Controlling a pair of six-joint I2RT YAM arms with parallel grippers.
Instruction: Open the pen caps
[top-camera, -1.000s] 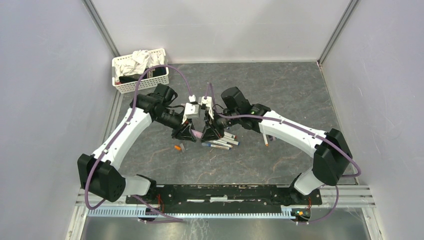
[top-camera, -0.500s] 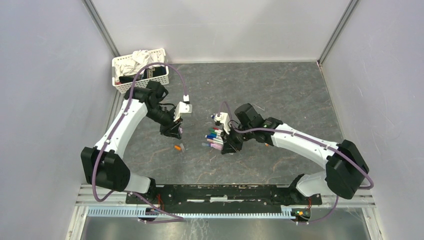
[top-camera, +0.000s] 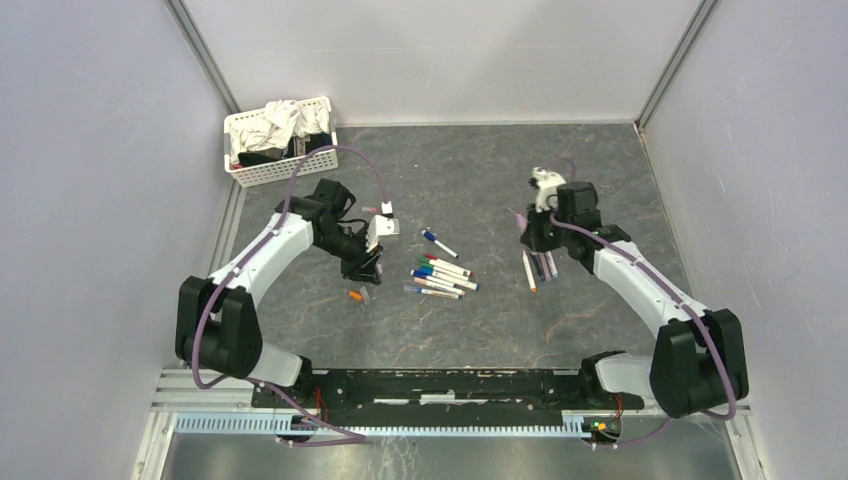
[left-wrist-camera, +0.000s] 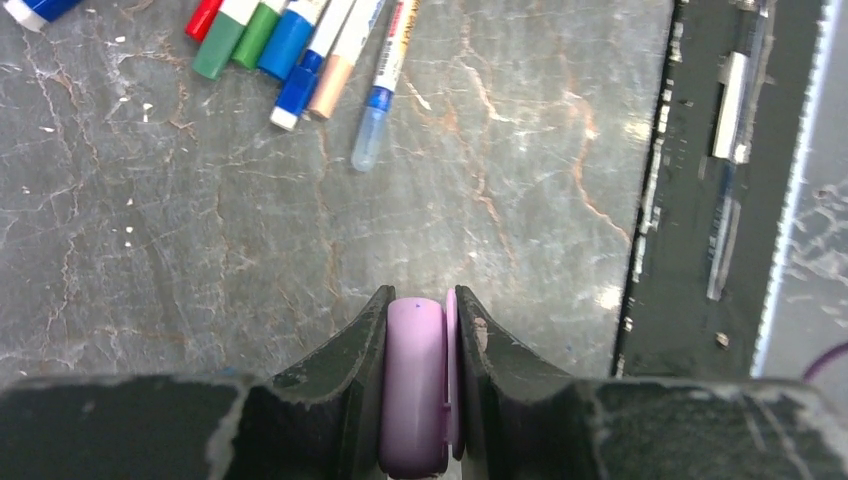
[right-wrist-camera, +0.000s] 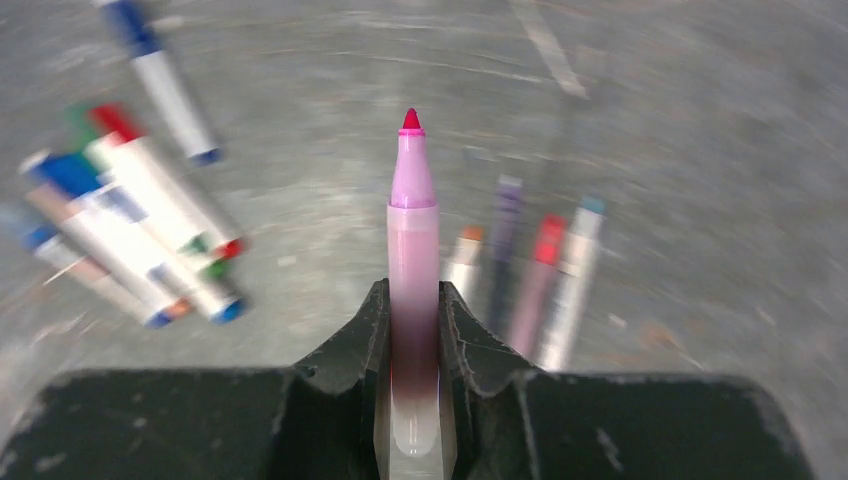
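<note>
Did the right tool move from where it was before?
Yes. The right tool went right and a little farther back, away from the pen pile, carrying the pink pen.

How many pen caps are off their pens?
4: a pink cap in the left fingers, an orange cap and a grey cap side by side on the table, and a pinkish-red cap farther back. Others may be hidden.

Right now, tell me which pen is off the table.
The pink pen in the right claw, red tip bare; a pink cap is in the left claw. All other pens lie on the table.
</note>
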